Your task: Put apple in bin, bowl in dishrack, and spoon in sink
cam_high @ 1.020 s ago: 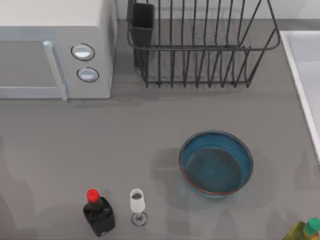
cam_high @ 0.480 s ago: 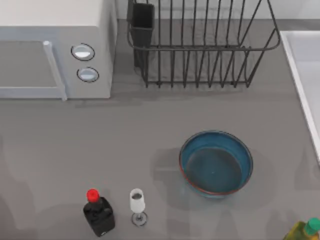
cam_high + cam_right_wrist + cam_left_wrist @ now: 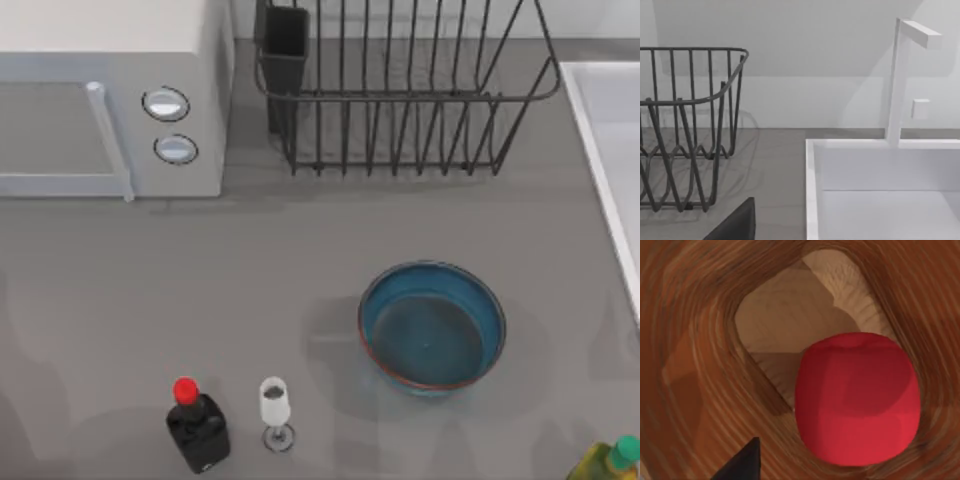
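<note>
Inside the wooden bin (image 3: pixel 700 340), just beside the dark tip of the left gripper (image 3: pixel 737 465) that juts in at the edge of the left wrist view, lies the apple (image 3: pixel 857 400): a smooth, bright red, blocky-rounded lump, resting against the bin's brown grained wall and partly over its paler floor. So little of this gripper is in view that I cannot tell whether it is open or closed; nothing is seen touching the apple. The right gripper (image 3: pixel 735 222) likewise appears as one dark wedge in its own wrist view, its state beyond telling, facing the end of the dishrack (image 3: pixel 690 125) and the white sink (image 3: pixel 880 190) with its angular faucet (image 3: pixel 900 80). On the grey table (image 3: pixel 250 280) in the top view, the glossy blue bowl (image 3: pixel 432 327) with its thin reddish-brown rim sits upright and empty. Behind the bowl stands the black wire dishrack, its utensil cup (image 3: pixel 285 40) at the corner nearest the microwave (image 3: pixel 110 100). To the right of the bowl runs the sink's rim, cut off by the frame. To the bowl's left and nearer the front stand a wine glass (image 3: pixel 275 410) and a dark bottle (image 3: pixel 198 425) with a red cap; a yellow-green bottle (image 3: pixel 610 460) is cropped at the front right corner. Bowl, glass and bottles lie exactly as they did a second ago.
</note>
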### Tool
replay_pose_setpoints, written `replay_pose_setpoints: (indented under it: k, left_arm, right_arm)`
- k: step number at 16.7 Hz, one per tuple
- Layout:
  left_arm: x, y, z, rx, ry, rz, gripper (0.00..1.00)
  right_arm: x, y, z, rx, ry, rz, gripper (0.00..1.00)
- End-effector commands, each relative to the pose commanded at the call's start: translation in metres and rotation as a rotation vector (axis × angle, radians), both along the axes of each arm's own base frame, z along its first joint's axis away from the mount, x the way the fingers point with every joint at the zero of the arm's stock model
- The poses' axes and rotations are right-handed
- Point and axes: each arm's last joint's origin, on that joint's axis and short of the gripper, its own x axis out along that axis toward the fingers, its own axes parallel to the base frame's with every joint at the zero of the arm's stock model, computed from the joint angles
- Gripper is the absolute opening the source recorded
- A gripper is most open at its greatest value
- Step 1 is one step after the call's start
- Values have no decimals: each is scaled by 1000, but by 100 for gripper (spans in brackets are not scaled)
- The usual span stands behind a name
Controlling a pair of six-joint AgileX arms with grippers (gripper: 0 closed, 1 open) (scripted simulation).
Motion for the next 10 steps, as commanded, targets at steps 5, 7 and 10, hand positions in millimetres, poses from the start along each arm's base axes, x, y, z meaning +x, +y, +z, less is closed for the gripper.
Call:
replay_pose_setpoints:
  k: [5,7,10]
  left_arm:
    - [-9,-8,0,6,-126,125,100]
    - [-16,-14,-1,0,-232,237,100]
    - [-30,-24,-5,-45,-432,470,100]
  right_arm:
    - [0,0,0,0,0,0,100]
    - [0,0,0,0,0,0,100]
    - [0,0,0,0,0,0,100]
